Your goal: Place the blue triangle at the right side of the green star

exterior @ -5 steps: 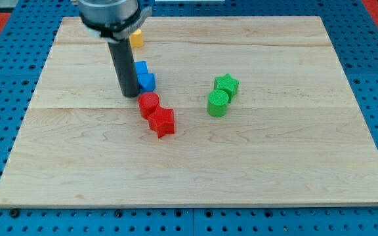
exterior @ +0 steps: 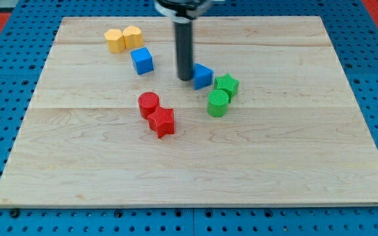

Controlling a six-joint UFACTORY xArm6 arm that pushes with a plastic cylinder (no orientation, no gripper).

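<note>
Blocks on the wooden surface [exterior: 274, 170]: two yellow, two blue, two red, two green. Rod tip [exterior: 185, 78] touches the blue triangle [exterior: 203, 75], just left of the green star [exterior: 226, 84]. No hand fitted.

The blue triangle [exterior: 203, 75] lies flat on the wooden board, in its upper middle part — a small blue wedge-like block with a lighter top face and darker sides. The green star [exterior: 227, 85] sits just beside it on the view's right, slightly lower — a bright green star-shaped block, also flat. The triangle is thus on the star's left, nearly touching it.
</note>
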